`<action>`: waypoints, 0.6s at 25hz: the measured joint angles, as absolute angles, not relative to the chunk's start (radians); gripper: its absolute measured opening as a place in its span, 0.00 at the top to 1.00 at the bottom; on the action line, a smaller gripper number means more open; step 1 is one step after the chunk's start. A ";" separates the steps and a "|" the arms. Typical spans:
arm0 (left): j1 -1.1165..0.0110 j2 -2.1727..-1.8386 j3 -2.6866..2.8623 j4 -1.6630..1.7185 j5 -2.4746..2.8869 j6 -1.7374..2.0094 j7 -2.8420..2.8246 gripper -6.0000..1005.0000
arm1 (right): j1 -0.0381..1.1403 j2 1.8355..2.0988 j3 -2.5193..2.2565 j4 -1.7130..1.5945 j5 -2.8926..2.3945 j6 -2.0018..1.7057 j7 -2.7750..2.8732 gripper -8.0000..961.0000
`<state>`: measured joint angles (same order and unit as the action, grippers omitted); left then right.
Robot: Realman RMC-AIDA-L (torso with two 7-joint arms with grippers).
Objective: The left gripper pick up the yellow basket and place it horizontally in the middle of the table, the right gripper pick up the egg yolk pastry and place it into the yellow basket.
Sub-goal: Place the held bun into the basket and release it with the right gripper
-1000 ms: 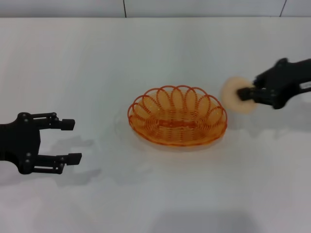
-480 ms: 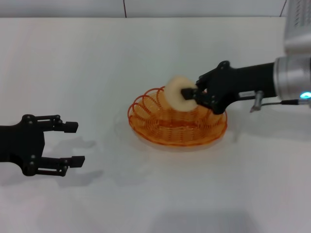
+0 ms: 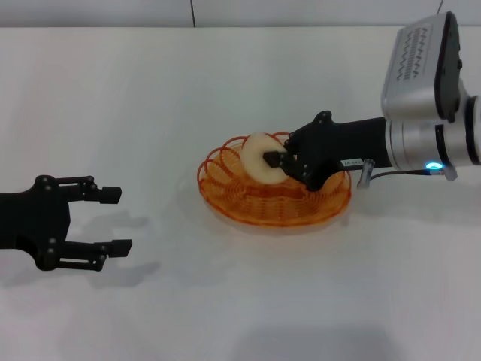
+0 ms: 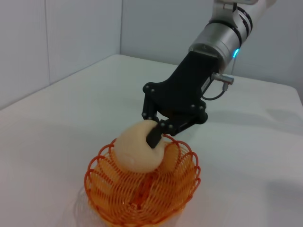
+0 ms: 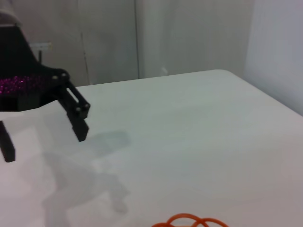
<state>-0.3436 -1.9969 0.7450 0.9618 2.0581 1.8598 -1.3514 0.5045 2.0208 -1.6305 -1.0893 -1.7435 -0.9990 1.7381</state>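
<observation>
Right claw (image 3: 275,161) clenched on egg yolk pastry (image 3: 259,158) inside yellow basket (image 3: 275,192) rim; left claw (image 3: 114,219) released, well apart.

The basket (image 3: 275,194) is orange-yellow and see-through, made of thin wire: a rim of repeated loops like scallops and a floor of tight concentric rings. The pastry (image 3: 261,157) is a smooth, matte pale cream with a hint of peach, without markings. Both grippers, the right gripper (image 3: 279,159) and the left gripper (image 3: 114,219), are plain black. Behind the right gripper the arm turns silver-white, with a zigzag pattern on its grey housing and 1 small cyan-blue light. The table (image 3: 225,83) is plain white, with soft grey shadows.
</observation>
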 joint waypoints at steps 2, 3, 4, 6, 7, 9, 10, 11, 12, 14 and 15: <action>-0.344 -1.996 0.743 0.962 2.058 1.859 -1.350 0.20 | 0.505 2.021 -1.643 -1.090 -1.741 -0.998 1.731 0.95; -0.344 -1.996 0.743 0.962 2.058 1.859 -1.349 0.20 | 0.505 2.022 -1.652 -1.089 -1.740 -0.998 1.727 0.94; -0.344 -1.996 0.743 0.962 2.058 1.858 -1.349 0.20 | 0.506 2.022 -1.662 -1.089 -1.740 -0.998 1.723 0.94; -0.344 -1.996 0.741 0.962 2.058 1.857 -1.349 0.20 | 0.507 2.023 -1.674 -1.089 -1.740 -0.996 1.721 0.94; -0.344 -1.996 0.741 0.962 2.058 1.856 -1.349 0.20 | 0.508 2.023 -1.677 -1.090 -1.740 -0.994 1.721 0.90; -0.344 -1.996 0.741 0.962 2.058 1.854 -1.348 0.20 | 0.509 2.022 -1.677 -1.090 -1.740 -0.993 1.720 0.82; -0.344 -1.996 0.741 0.962 2.058 1.852 -1.347 0.20 | 0.509 2.022 -1.675 -1.089 -1.739 -0.993 1.720 0.78; -0.344 -1.996 0.741 0.962 2.058 1.850 -1.346 0.20 | 0.508 2.021 -1.673 -1.090 -1.739 -0.994 1.720 0.74; -0.344 -1.996 0.741 0.962 2.058 1.849 -1.344 0.20 | 0.505 2.020 -1.670 -1.093 -1.739 -0.997 1.720 0.67; -0.342 -1.996 0.741 0.962 2.058 1.848 -1.340 0.20 | 0.498 2.016 -1.654 -1.100 -1.740 -1.015 1.720 0.54; -0.341 -1.995 0.740 0.962 2.057 1.848 -1.339 0.20 | 0.494 2.014 -1.639 -1.102 -1.741 -1.035 1.718 0.51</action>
<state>-0.3410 -1.9954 0.7405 0.9618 2.0574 1.8477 -1.3391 0.4940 2.0144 -1.6394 -1.1023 -1.7411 -1.0353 1.7180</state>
